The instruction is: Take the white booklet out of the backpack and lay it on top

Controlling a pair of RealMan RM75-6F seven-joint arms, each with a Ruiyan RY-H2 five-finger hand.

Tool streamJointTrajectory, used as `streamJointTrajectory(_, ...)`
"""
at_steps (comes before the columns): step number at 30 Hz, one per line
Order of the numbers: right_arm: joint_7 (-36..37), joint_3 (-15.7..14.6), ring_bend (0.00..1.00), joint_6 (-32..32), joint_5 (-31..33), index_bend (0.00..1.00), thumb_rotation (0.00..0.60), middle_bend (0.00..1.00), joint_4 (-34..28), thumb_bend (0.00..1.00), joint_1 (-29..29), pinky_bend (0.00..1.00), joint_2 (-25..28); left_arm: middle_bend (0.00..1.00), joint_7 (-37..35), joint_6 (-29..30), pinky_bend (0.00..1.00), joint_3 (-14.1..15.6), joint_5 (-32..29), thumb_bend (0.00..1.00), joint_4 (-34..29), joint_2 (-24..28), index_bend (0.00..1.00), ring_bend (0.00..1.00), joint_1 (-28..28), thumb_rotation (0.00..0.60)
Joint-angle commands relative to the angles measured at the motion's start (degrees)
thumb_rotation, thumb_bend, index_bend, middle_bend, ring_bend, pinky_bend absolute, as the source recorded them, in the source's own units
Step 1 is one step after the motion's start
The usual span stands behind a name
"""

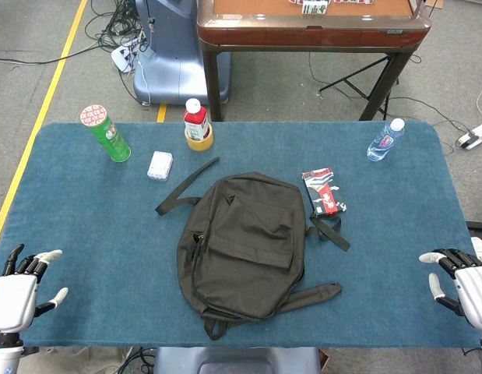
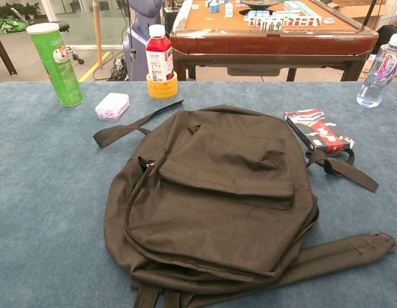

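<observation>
A dark olive backpack [image 1: 242, 245] lies flat in the middle of the blue table, its straps spread out; the chest view shows the backpack [image 2: 217, 192] close up with its zipper open. No white booklet shows in either view. My left hand [image 1: 15, 292] hovers at the table's near left corner, fingers apart and holding nothing. My right hand [image 1: 465, 284] sits at the near right corner, fingers spread and empty. Both hands are far from the backpack and are out of the chest view.
A green canister [image 1: 105, 133], a white-capped red bottle [image 1: 197, 125] and a small white box [image 1: 160, 165] stand at the back left. A red card box [image 1: 321, 191] lies beside the backpack's right strap. A water bottle [image 1: 385, 140] stands back right.
</observation>
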Motion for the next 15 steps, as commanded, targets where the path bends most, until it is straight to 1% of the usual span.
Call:
streamJointTrajectory(1,0.01,0.35,0.3,0.17,0.28,0.37,0.6,0.37,-0.02,0.51,0.11,0.39,0.14,0.33,-1.34,-0.85,0.05,0.48,1.87,0.2,1.88,0.1,0.31,0.29,-1.01,0.6)
streamJointTrajectory(6,-0.41,1.24,0.3,-0.01,1.15,0.38,0.6,0.37,-0.41,0.51,0.59,0.39,0.63,0.33,-9.06,-4.44,0.05,2.62,6.96,0.2,2.74,1.93,0.31,0.29,-4.23,0.6)
streamJointTrajectory(10,-0.86,1.68,0.3,-0.61,1.69,0.37,0.6,0.37,-0.99,0.51,1.08,0.39,0.94,0.33,-14.89,-6.7,0.05,4.39,12.98,0.2,3.88,2.16,0.31,0.28,-7.9,0.6)
streamJointTrajectory(12,-1.13,1.78,0.3,-0.91,1.84,0.37,0.6,0.37,-1.32,0.51,1.27,0.39,1.11,0.33,-16.99,-8.22,0.05,5.1,15.46,0.2,4.23,1.91,0.31,0.28,-9.96,0.6)
streamJointTrajectory(15,-1.43,1.91,0.3,-1.29,2.11,0.38,0.6,0.37,-1.74,0.51,1.5,0.39,1.26,0.32,-17.31,-11.61,0.05,5.76,17.84,0.2,4.03,1.3,0.31,0.27,-13.0,0.6)
